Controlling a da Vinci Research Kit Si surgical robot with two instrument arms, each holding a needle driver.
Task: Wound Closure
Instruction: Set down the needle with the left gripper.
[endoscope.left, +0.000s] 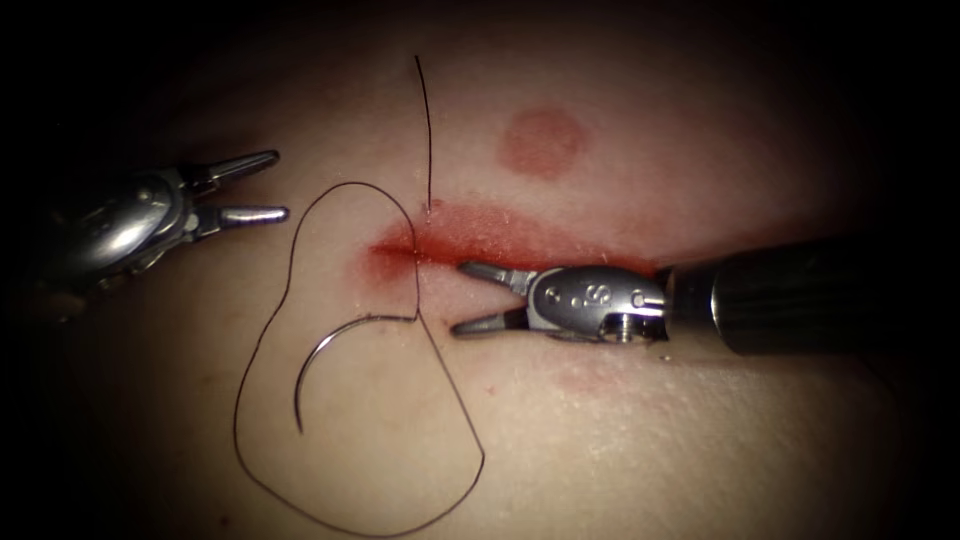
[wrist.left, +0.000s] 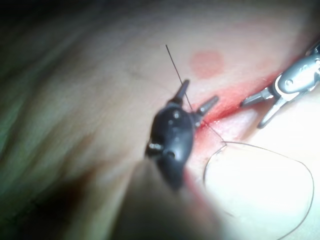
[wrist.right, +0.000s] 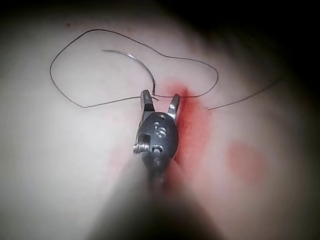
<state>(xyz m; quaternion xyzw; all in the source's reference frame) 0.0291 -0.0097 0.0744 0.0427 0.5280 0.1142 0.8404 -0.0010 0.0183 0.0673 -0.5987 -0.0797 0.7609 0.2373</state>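
needle (endoscope.left: 318, 365) lies loose on tissue (endoscope.left: 600, 450), left of right tool (endoscope.left: 462, 297), below left tool (endoscope.left: 280, 186), not in tissue | thread (endoscope.left: 470, 430) loops around it | both tools' jaws spread, holding nothing | cut (endoscope.left: 480, 245) beside right tool.

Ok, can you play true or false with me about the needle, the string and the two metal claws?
1. The needle lies loose on the tissue. True.
2. The left end effector holds the needle. False: it is open and holds nothing.
3. The right end effector is open, next to the cut. True.
4. The thread makes a big loop on the tissue. True.
5. The needle is stuck through the cut. False: it lies flat on the skin, below the cut's left end.
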